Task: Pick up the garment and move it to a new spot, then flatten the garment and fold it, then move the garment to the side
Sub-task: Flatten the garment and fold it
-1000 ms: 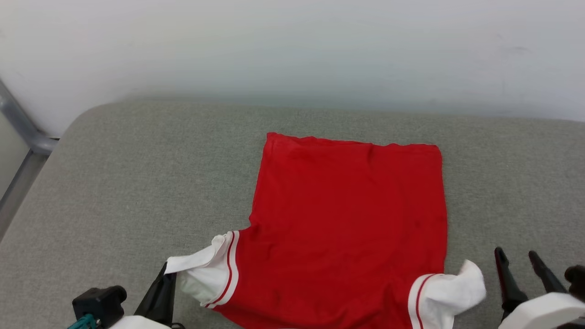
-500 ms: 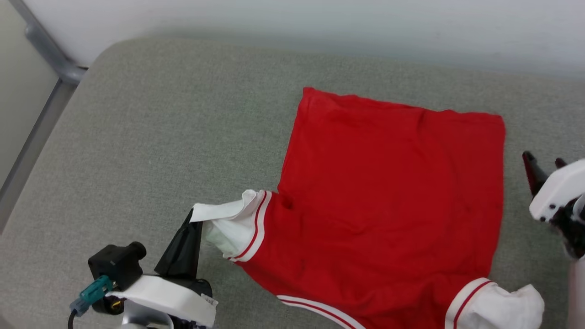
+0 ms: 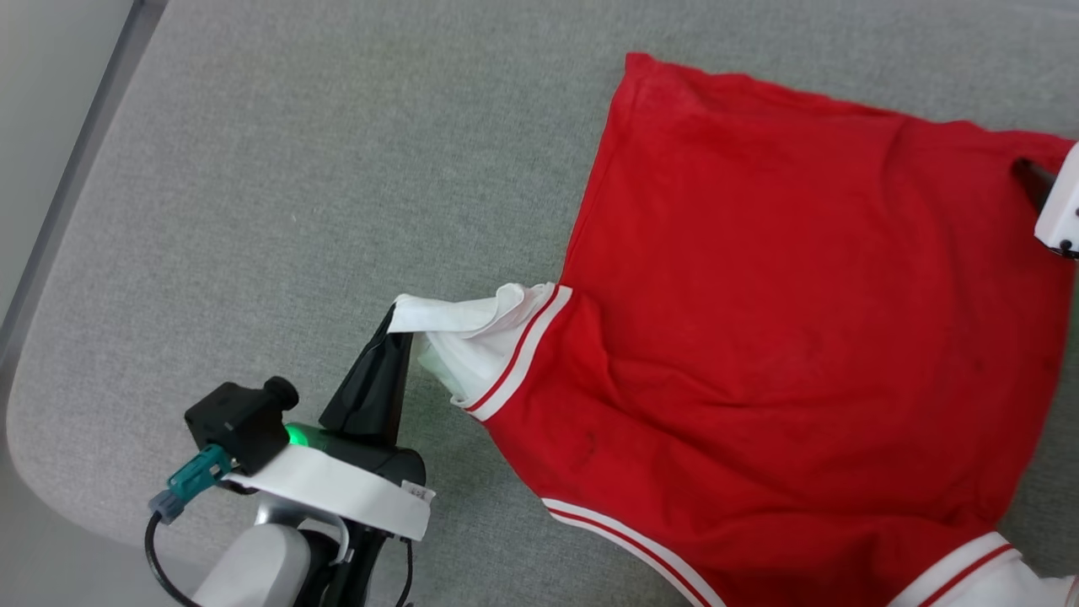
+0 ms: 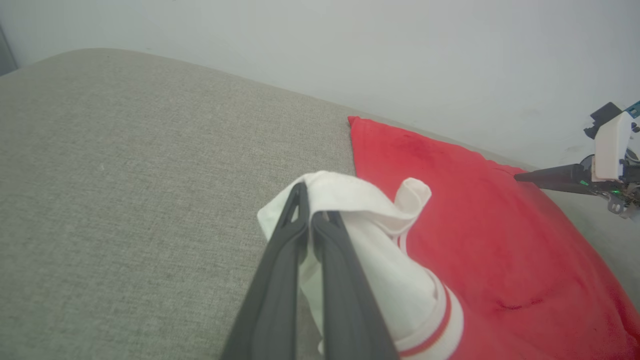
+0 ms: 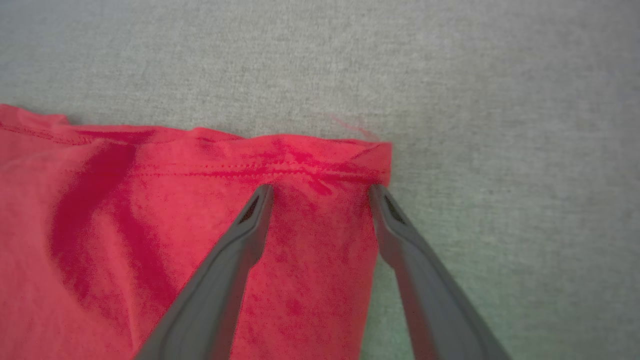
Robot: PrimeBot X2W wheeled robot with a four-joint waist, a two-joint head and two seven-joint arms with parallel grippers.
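The garment (image 3: 784,337), a red T-shirt with white striped-trim sleeves, lies spread on the grey padded surface (image 3: 295,169) with a plain red side up; no lettering shows. My left gripper (image 3: 394,324) is shut on the white left sleeve (image 3: 472,337) and holds it slightly raised. In the left wrist view the left gripper (image 4: 312,200) pinches the bunched sleeve (image 4: 370,250). My right gripper (image 3: 1030,175) is at the far right hem corner. In the right wrist view the right gripper (image 5: 321,192) stands open, its fingers (image 5: 235,250) straddling the hem corner of the garment (image 5: 125,225).
The padded surface ends in a rounded corner at the lower left (image 3: 34,455), with a grey frame strip (image 3: 76,160) beside it. A pale wall (image 4: 350,50) stands behind the surface. The second white sleeve (image 3: 986,577) lies at the lower right.
The head camera has tilted down and shifted. My right gripper has moved from beside the right sleeve to the far hem corner. The left gripper keeps its hold on the sleeve.
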